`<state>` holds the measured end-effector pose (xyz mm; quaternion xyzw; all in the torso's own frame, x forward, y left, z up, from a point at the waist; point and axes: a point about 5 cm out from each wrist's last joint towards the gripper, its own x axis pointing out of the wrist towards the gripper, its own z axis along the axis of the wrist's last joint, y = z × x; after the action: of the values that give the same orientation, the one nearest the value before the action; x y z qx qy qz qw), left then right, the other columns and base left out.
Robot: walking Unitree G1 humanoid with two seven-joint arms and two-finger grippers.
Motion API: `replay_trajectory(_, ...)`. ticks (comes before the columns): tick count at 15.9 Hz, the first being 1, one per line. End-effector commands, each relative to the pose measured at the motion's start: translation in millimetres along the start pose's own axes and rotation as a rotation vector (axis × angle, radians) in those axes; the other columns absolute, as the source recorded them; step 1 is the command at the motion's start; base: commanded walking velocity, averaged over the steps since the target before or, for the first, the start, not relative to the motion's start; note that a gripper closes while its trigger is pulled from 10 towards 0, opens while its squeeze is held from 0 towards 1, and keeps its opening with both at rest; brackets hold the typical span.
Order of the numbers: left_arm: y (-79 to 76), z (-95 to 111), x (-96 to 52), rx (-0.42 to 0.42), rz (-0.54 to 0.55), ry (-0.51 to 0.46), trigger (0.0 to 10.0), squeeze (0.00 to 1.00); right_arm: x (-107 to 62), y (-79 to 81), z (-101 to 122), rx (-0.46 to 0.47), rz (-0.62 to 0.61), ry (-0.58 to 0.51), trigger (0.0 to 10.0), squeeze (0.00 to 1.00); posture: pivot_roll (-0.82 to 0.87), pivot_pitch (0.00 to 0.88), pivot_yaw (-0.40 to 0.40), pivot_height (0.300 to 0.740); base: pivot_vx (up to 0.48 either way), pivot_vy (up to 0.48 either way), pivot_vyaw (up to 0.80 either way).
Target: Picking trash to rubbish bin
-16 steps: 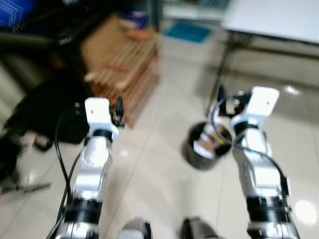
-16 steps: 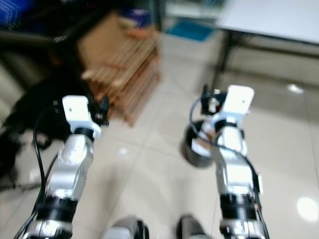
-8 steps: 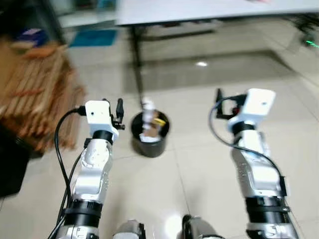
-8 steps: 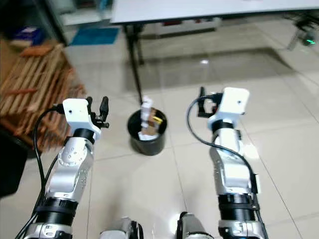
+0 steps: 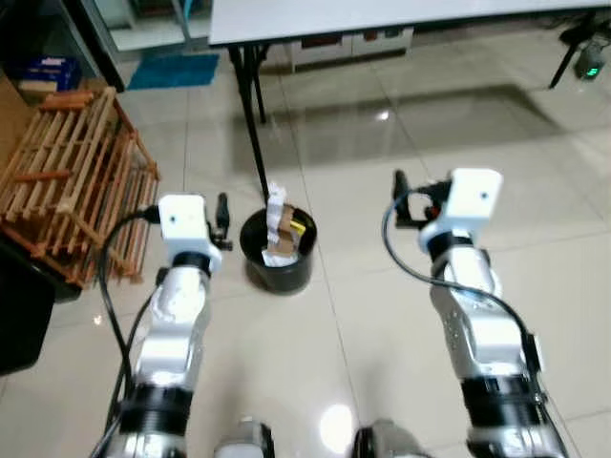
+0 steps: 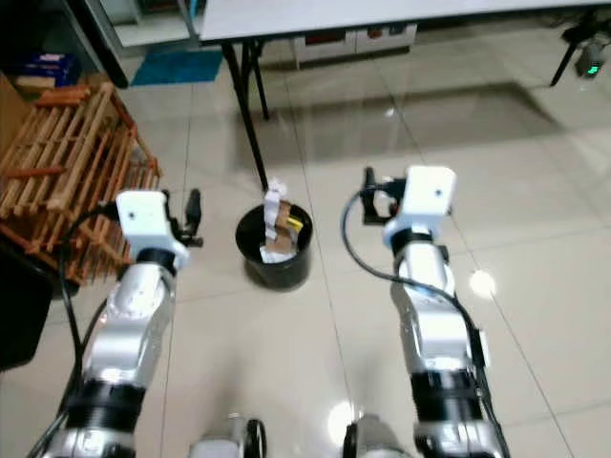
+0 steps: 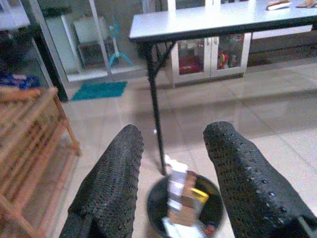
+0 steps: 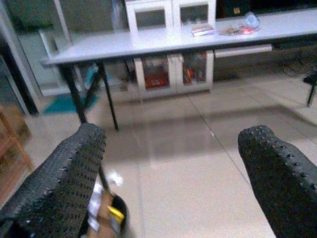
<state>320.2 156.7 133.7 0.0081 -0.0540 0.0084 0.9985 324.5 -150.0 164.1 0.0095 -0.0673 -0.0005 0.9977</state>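
Since half a second ago the camera has swung a little, so the rubbish bin (image 5: 277,250) now sits slightly further left on the floor ahead, and the blur of a second ago is gone; both arms are held up much as before.

That round black bin stands on the pale tiled floor (image 5: 382,315), just near of the black table leg (image 5: 254,134), and is stuffed with trash (image 5: 279,227): white paper sticking up above the rim, a brown piece and something yellow beside it.

On the left, the left gripper (image 7: 173,173) is raised beside the bin, close to it but not touching; its two black fingers (image 7: 111,188) stand apart with nothing between them, and the bin shows through the gap. The right gripper (image 8: 173,178) is raised to the right of the bin, well clear of it, its fingers (image 8: 282,173) spread wide and empty.

A white table (image 5: 382,14) runs across the far side, with small items (image 8: 223,29) lying on its top. A slatted wooden rack (image 5: 72,181) stands at the far left, a blue mat (image 5: 172,70) beyond it, and white cabinets (image 8: 171,59) behind the table.
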Motion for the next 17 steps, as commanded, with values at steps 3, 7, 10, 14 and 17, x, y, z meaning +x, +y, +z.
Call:
replay_trajectory(3, 0.8, -3.1, -2.1, 0.008, 0.012, 0.022, 10.0, 0.00, -2.0, 0.7, -3.4, -0.006, 0.001, 0.018, 10.0, 0.00, 0.01, 0.184, 0.090, 0.720, 0.000, -0.477, 0.80)
replay_trajectory(7, 1.0, -3.7, -2.8, 0.008, 0.014, 0.028, 10.0, 0.00, -2.7, 0.5, -3.5, 0.000, 0.005, 0.025, 10.0, 0.00, 0.00, 0.186, 0.090, 0.720, 0.000, -0.470, 0.16)
replay_trajectory(10, 1.0, -3.9, -3.0, 0.008, 0.014, 0.029, 10.0, 0.00, -3.0, 1.2, -4.6, -0.003, 0.008, 0.032, 10.0, 0.00, 0.00, 0.182, 0.090, 0.720, 0.000, -0.470, 0.00)
replay_trajectory(14, 1.6, -4.4, -2.8, 0.010, 0.012, 0.033, 10.0, 0.00, -2.8, 2.9, -7.1, -0.009, 0.013, 0.046, 10.0, 0.00, 0.01, 0.168, 0.091, 0.720, 0.000, -0.469, 0.00)
replay_trajectory(17, 0.2, -3.6, -1.2, 0.015, -0.012, 0.027, 10.0, 0.00, -1.2, 1.4, -7.0, -0.013, 0.009, 0.045, 10.0, 0.00, 0.01, 0.150, 0.094, 0.720, 0.000, -0.449, 0.00)
